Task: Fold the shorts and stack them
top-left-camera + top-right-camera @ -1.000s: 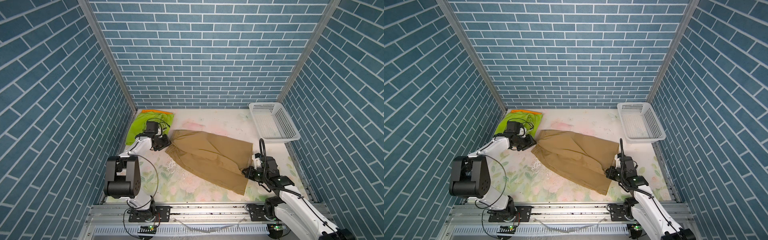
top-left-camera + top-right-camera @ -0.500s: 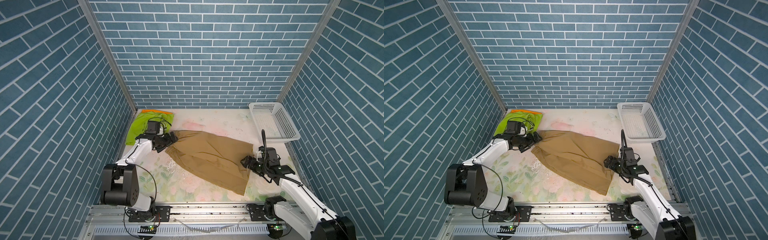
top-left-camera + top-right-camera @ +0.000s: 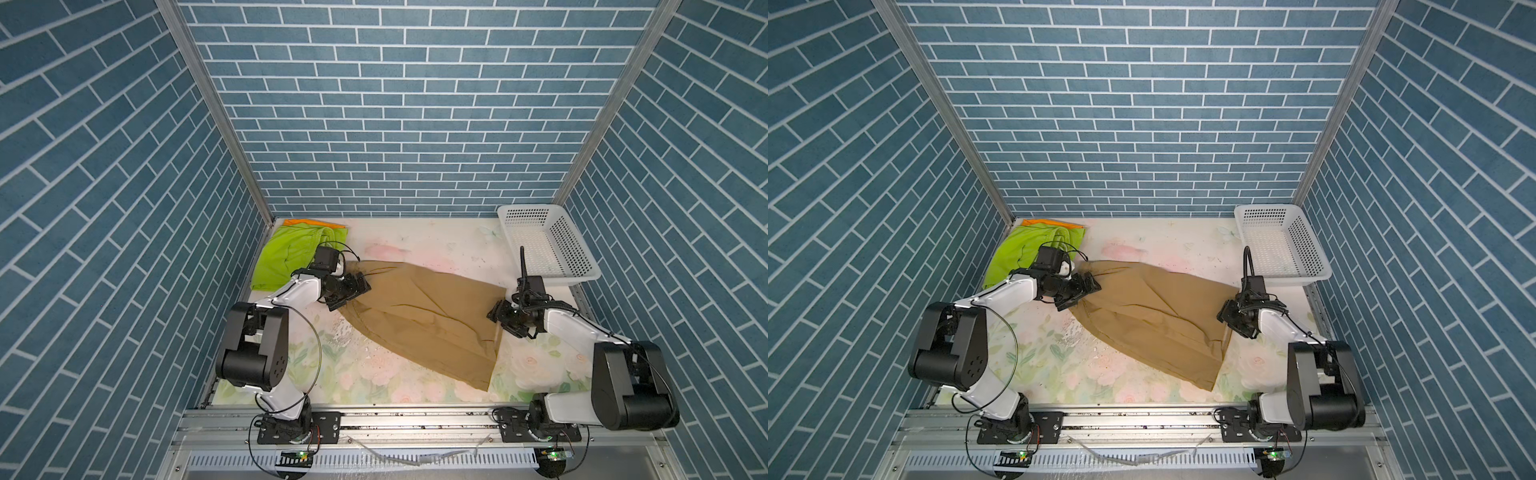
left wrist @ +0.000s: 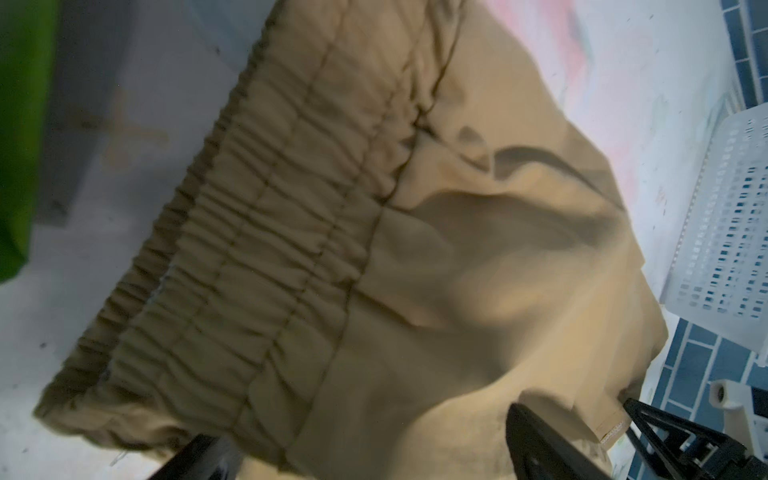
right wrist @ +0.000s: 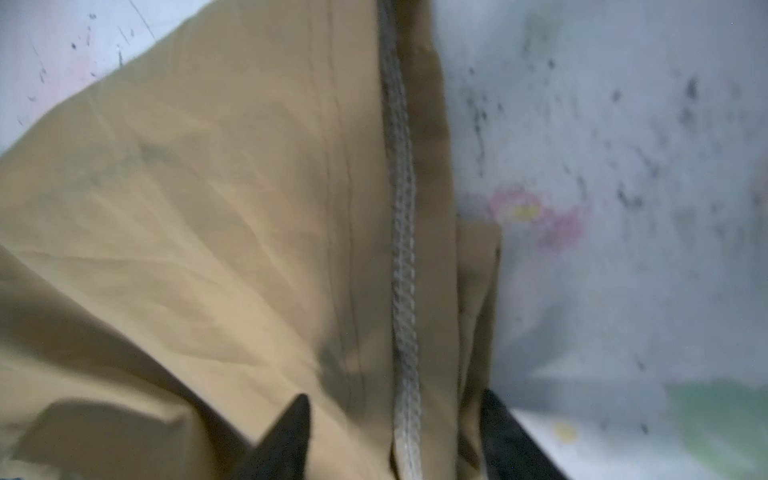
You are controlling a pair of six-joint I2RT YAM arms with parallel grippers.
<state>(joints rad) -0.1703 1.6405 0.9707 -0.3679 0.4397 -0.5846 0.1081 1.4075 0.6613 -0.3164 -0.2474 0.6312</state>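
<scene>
Right gripper (image 3: 497,312) moved up hem (image 5: 436,124), 3 o'clock, half-spread; left gripper (image 3: 360,287) spread, 9 o'clock waistband (image 4: 257,249). Pinch both tan shorts (image 3: 424,316) layers.

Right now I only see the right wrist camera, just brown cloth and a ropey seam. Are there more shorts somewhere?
Observer: Yes, lime green shorts lie in the far left corner.
Operator: Any orange ones?
Observer: Orange shorts show as a strip along the green pair's far edge.
Operator: What's my other hand doing?
Observer: The left hand is open at the waistband end of the tan shorts.
</scene>
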